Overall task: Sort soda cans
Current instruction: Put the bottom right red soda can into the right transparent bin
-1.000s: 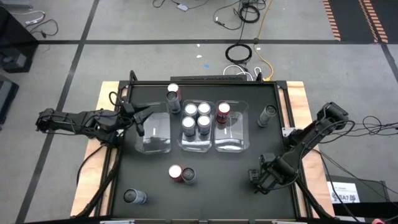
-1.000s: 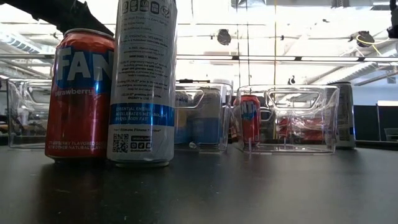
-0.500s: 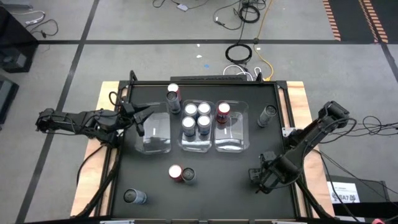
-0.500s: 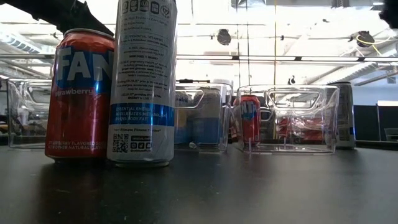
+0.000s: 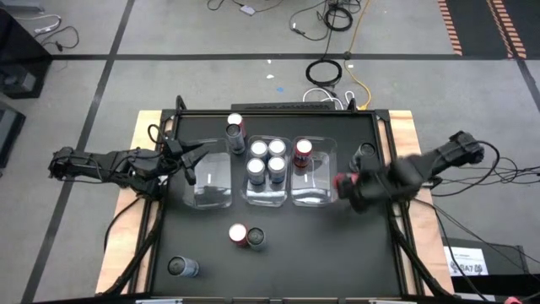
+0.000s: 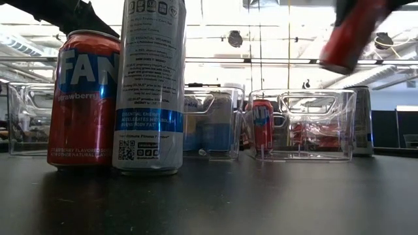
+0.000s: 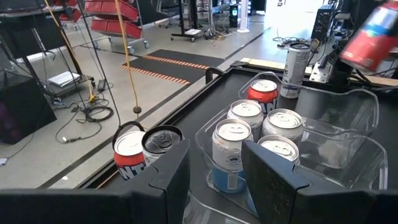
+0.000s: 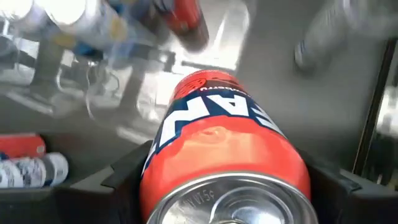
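**Right wrist view: red can gripped**

Right wrist view shows a red can [image 8: 227,155] filling the lower centre, clamped between the right gripper's [image 5: 353,187] jaws. From above it hangs at centre right, beside the right-hand bin [image 5: 325,196]. Left gripper [image 5: 187,160], centre left, stands partly open and empty over the left bin [image 5: 221,196].

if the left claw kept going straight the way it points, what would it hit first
Not the wall of the empty left bin: the left claw sits at its edge, pointing across it. Beyond lies the middle bin with four blue-silver cans. The claw is high up, so it would pass over the rim.
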`<state>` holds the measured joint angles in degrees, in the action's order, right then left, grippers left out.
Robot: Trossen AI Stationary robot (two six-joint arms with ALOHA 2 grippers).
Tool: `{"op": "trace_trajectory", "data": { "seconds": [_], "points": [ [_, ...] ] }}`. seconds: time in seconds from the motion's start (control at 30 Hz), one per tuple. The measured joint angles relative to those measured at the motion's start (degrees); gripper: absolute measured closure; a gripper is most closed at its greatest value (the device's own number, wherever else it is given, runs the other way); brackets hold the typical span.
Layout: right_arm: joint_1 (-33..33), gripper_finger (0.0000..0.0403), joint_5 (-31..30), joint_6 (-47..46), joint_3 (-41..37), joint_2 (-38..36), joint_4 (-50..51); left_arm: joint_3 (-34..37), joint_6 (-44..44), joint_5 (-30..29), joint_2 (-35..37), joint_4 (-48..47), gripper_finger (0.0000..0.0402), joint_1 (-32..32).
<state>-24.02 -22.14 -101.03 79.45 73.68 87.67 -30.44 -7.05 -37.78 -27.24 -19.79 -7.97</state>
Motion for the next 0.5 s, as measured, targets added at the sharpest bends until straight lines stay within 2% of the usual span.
{"op": "trace_trajectory", "data": {
  "seconds": [0.17,0.33,0.5],
  "points": [
    [14.55,0.0122,0.34,22.92,3.18,1.43,-3.30,0.00,0.01,0.00,-0.02,0.00,0.0246,0.02],
    [27.58,0.0122,5.83,40.85,3.29,4.64,-5.63,0.00,0.00,0.00,0.00,0.00,0.0246,0.00],
    [37.21,0.0122,11.23,55.23,3.29,9.83,-7.92,0.00,0.00,0.00,0.00,0.00,0.0246,0.02]
  ]
}}
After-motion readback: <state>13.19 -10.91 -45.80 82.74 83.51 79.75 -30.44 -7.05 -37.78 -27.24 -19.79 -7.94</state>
